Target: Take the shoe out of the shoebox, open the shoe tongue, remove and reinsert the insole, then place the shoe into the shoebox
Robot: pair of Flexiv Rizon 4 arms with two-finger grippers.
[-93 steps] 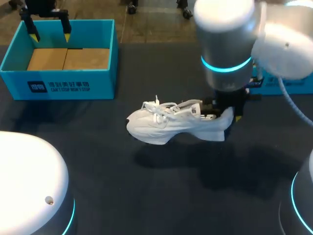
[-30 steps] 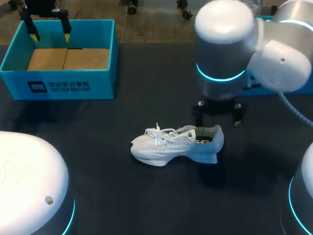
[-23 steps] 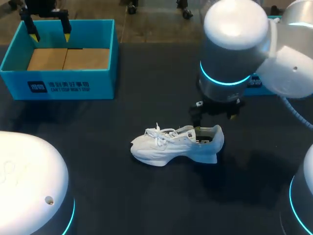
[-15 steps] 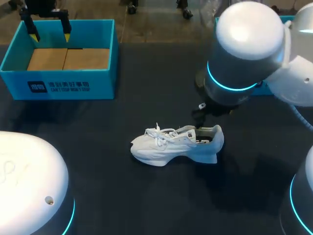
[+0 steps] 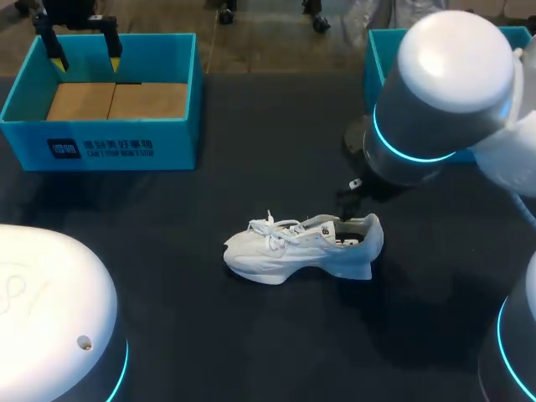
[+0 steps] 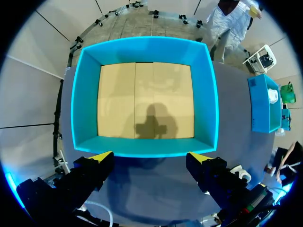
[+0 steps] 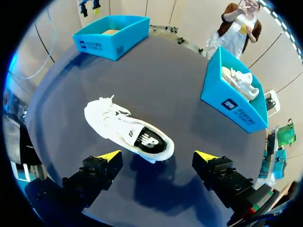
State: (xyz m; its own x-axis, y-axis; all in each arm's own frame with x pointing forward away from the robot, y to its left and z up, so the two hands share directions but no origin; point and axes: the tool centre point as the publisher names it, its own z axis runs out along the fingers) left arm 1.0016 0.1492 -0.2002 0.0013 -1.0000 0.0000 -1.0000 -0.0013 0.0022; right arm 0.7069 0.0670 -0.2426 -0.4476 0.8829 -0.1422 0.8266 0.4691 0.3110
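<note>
My shoe (image 5: pixel 301 244) stands on its sole on the dark table (image 5: pixel 209 335), just right of the middle of the head frame, with its toe to the left and its heel to the right. It is white with white laces, and touches neither box.

My right arm (image 5: pixel 444 92) comes in from the upper right and hides most of its tool in the head view. In the right wrist view, the right tool (image 7: pixel 157 155) is wide open with nothing in it. The shoe (image 7: pixel 125 130) lies ahead of it, heel end nearest, and a dark insole shows in the opening.

The left tool (image 5: pixel 86 63) hangs in the upper left corner over the far rim of the left shoebox (image 5: pixel 100 146). It is also spread wide and holds nothing. In its wrist view, the left tool (image 6: pixel 150 156) has the box wall (image 6: pixel 142 146) just ahead of it, with a bare cardboard floor inside.

The right shoebox (image 5: pixel 377 50) sits at the upper right edge. A second shoe (image 7: pixel 239 78) lies inside the same box (image 7: pixel 232 106).
</note>
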